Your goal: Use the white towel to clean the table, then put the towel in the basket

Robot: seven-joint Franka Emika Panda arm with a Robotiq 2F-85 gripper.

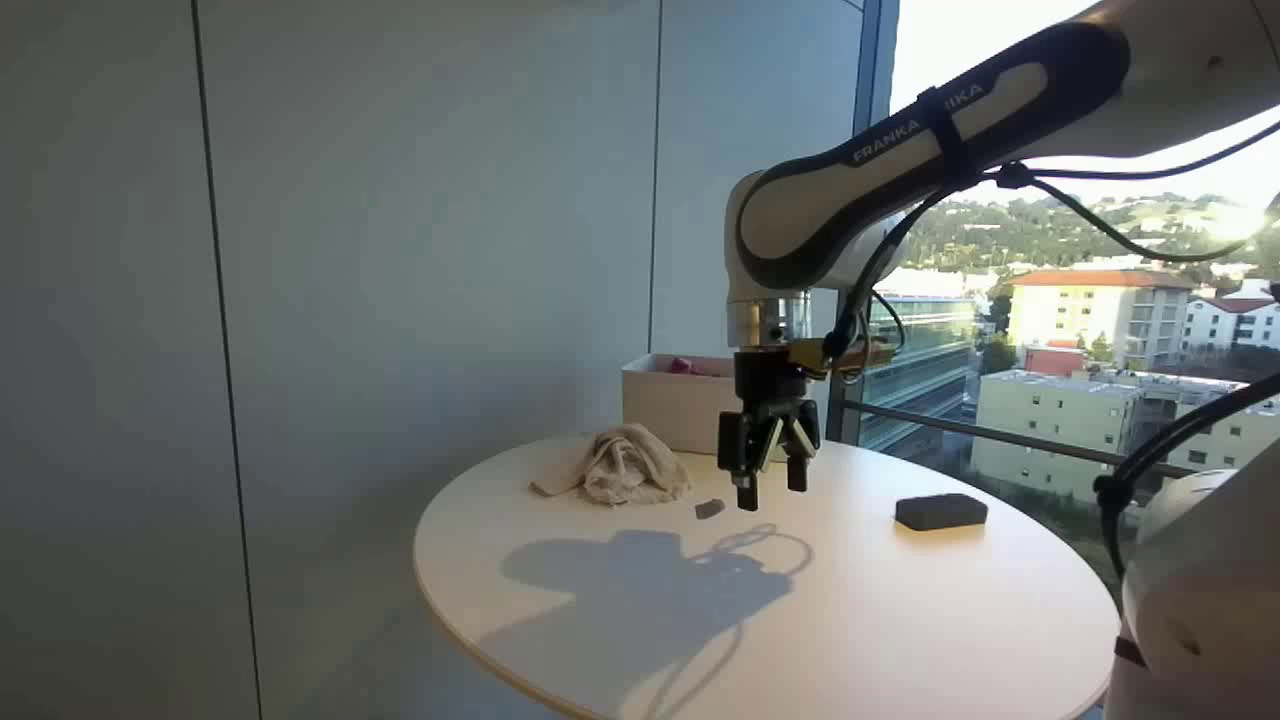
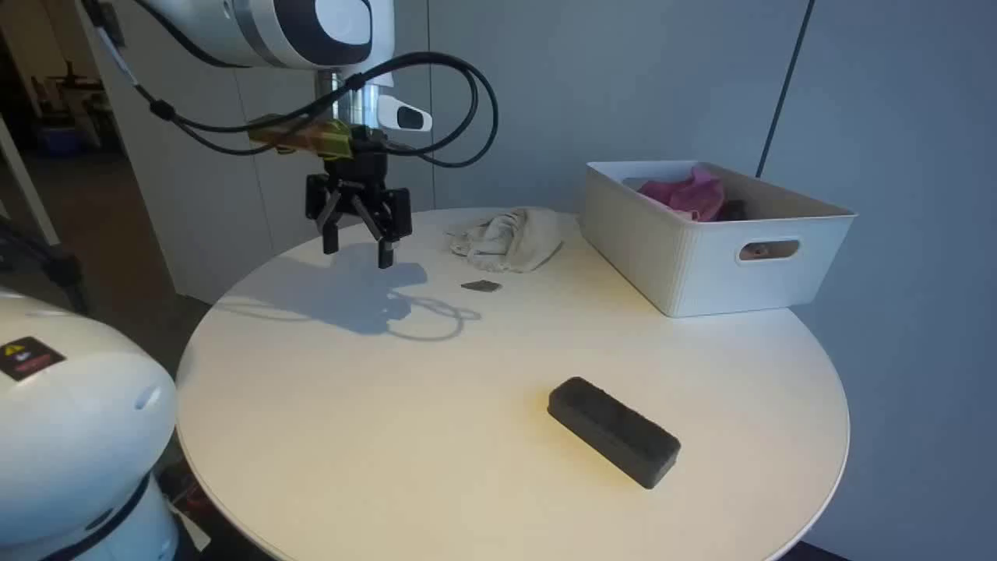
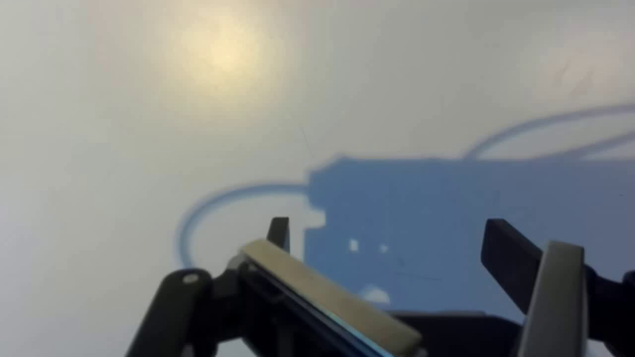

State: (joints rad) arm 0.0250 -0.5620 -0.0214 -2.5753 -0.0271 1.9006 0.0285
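Two fingers (image 2: 330, 239) spread wide apart, and the gripper (image 2: 358, 248) hangs above the table (image 2: 389, 436)! In an exterior view the pale towel (image 2: 530, 240) lies crumpled, far side, just left of the basket (image 2: 748, 284); a dark block (image 2: 611, 428) sits near right!

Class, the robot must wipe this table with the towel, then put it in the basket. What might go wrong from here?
Weak grip: the towel lies crumpled, so the open jaws might pinch only a loose fold and lose it.
Collision: the block lies on the table, so a wide wipe might knock it.
Poor drop: the basket already holds a pink item, so the towel might catch and hang out.
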